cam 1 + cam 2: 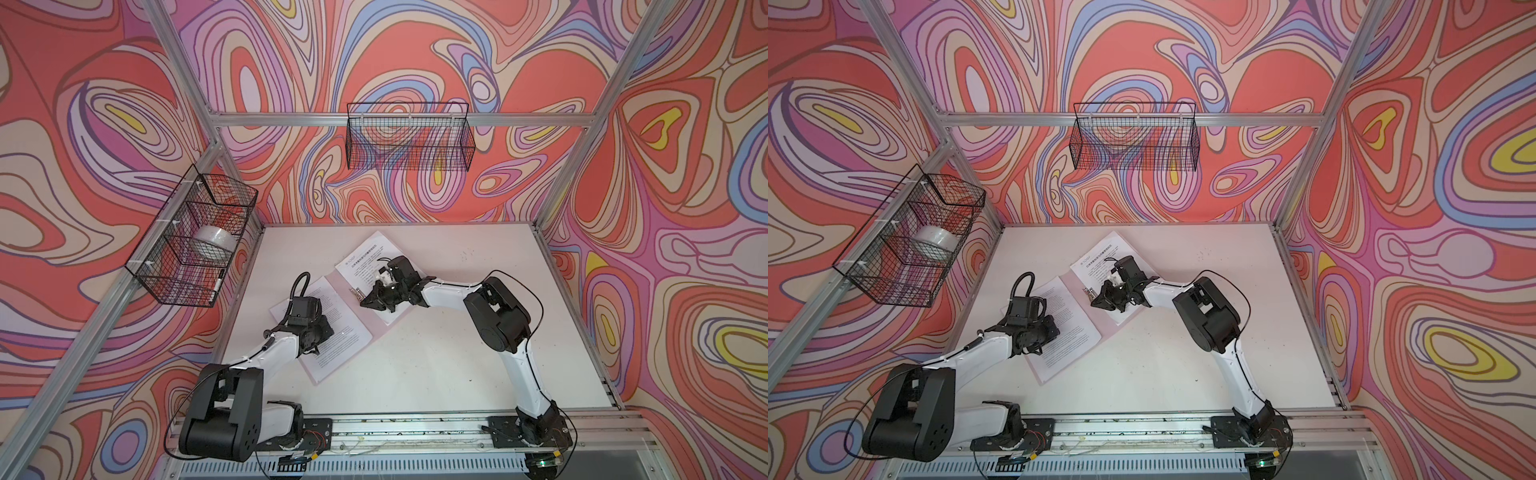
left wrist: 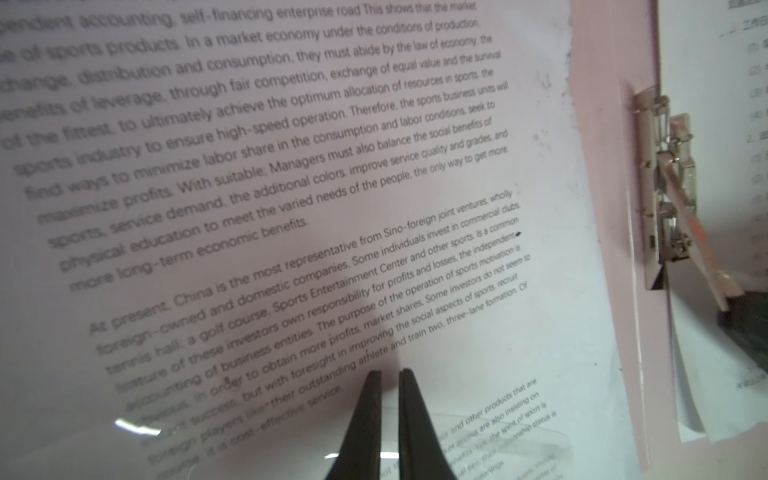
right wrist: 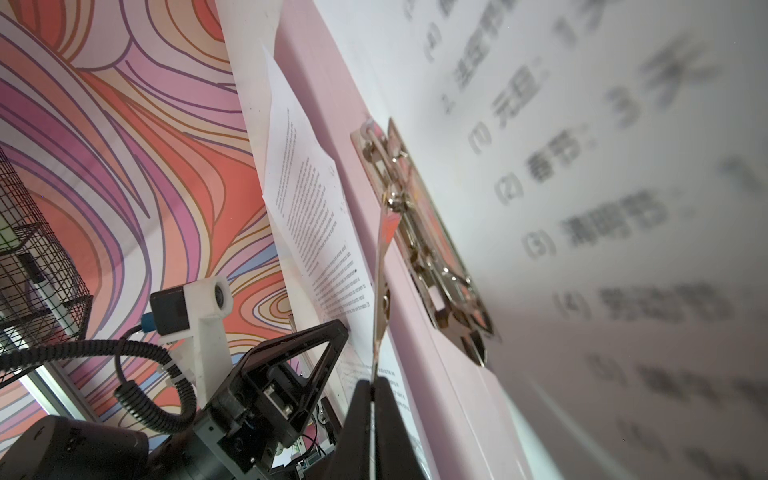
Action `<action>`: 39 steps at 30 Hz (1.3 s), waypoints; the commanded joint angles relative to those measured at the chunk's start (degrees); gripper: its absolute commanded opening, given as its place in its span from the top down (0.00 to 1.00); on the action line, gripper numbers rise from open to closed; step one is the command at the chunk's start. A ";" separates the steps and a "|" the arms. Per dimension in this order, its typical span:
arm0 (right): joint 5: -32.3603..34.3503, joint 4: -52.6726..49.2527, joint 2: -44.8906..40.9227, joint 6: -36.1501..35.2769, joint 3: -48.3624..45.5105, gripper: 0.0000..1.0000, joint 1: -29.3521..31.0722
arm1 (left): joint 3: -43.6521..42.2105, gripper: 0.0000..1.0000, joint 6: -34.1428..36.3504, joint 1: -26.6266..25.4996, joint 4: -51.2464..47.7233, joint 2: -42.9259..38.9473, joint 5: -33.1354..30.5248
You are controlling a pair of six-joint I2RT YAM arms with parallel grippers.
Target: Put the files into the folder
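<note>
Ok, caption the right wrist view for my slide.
Right gripper shut on the clip lever of the open pink folder, files alongside.

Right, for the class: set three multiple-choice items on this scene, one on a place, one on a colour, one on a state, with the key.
1. Where is the white roll? A in the side wire basket; B on a shelf; C on the floor.
2. What colour is the folder? A blue; B pale pink; C green.
3. How is the right gripper? A wide open; B shut on the clip lever; C shut on a cup.
Key: 1 A, it sits behind the basket's mesh in both top views; 2 B, pink card shows beside the files; 3 B, its fingers pinch the raised lever in the right wrist view.
</note>
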 commanded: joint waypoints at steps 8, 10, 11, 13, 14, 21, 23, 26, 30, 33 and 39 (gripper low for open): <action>4.21 -11.66 -0.18 -6.15 -1.39 1.00 -0.11 | 3.34 0.91 0.63 -0.88 -4.02 4.09 -1.80; 4.34 -11.88 -0.35 -6.41 -1.98 1.00 -0.55 | 3.69 0.92 0.66 -0.88 -4.37 4.55 -2.06; 4.47 -12.11 -0.43 -6.58 -2.18 1.00 -0.74 | 3.79 0.91 0.62 -0.88 -4.51 4.73 -2.17; 4.34 -11.64 -0.76 -6.49 -3.17 1.00 -1.26 | 4.09 0.92 0.76 -0.97 -4.64 5.02 -2.17; 4.48 -11.98 -0.88 -6.69 -3.25 1.00 -1.41 | 4.18 0.92 0.71 -0.97 -4.72 5.32 -2.21; 5.88 -13.95 -1.13 -8.86 -4.38 1.00 -3.12 | 5.00 0.93 1.02 -1.40 -5.35 6.34 -2.58; 6.14 -14.49 -0.91 -9.48 -4.61 1.00 -3.39 | 5.12 0.92 0.96 -1.50 -5.35 6.45 -2.68; 6.61 -15.35 -0.20 -10.36 -4.65 1.00 -3.56 | 5.32 0.92 1.17 -1.74 -5.59 6.85 -2.81; 7.99 -16.14 0.32 -11.56 -5.11 1.00 -3.62 | 5.52 0.93 1.28 -1.93 -5.65 6.99 -2.92; 9.07 -16.85 0.82 -12.60 -5.42 1.00 -3.65 | 5.58 0.93 1.38 -2.02 -5.65 7.00 -2.81; 12.14 -18.62 1.21 -14.85 -5.97 1.00 -3.74 | 5.67 0.93 1.54 -2.11 -5.70 7.28 -2.74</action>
